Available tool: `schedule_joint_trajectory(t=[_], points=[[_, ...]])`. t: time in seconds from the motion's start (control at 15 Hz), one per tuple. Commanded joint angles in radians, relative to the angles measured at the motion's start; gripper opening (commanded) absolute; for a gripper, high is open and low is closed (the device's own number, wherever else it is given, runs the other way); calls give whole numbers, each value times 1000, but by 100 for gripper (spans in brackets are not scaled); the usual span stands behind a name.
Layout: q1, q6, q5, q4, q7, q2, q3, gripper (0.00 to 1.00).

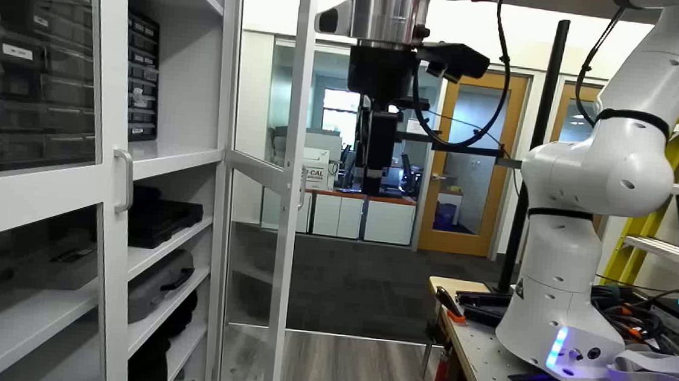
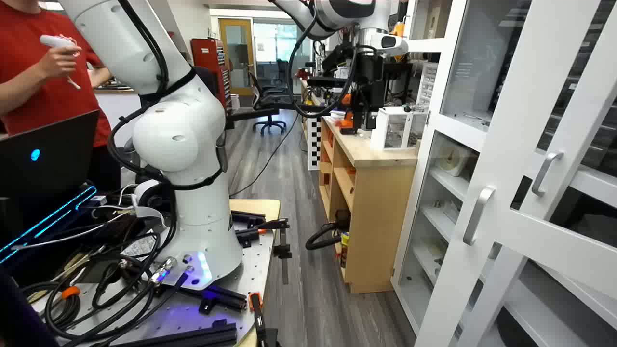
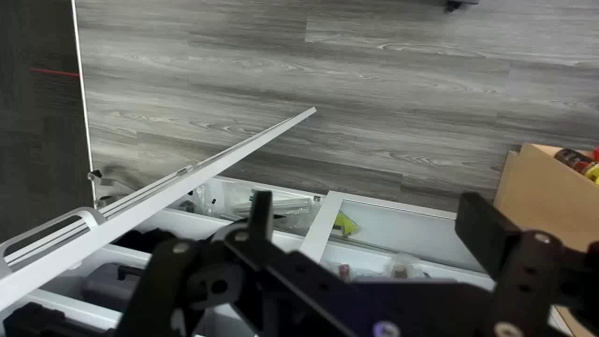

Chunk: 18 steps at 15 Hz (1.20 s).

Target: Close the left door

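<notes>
Grey plank floor (image 3: 351,79): one left door (image 1: 287,241) standing open, one pincer (image 3: 373,220) released (two fingers (image 3: 483,231) apart)

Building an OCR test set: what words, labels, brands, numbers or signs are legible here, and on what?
"CAL", anything before it hidden or unclear: white box.
Smaller line below it: too blurred.
Dark drawer bins: labels too small to read.
Red tool chest: label too small.
Laptop: lit blue logo, no words visible.
Can: any text unreadable.
Left door: none visible.
Numbers: none legible.
</notes>
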Motion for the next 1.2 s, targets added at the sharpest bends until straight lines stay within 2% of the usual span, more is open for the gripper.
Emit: schedule_joint_trajectory(t=[0.0,1.13], points=[[36,-3,-15,2,13,6,-31,100],[37,6,-9,-21,6,-41,-76,100]])
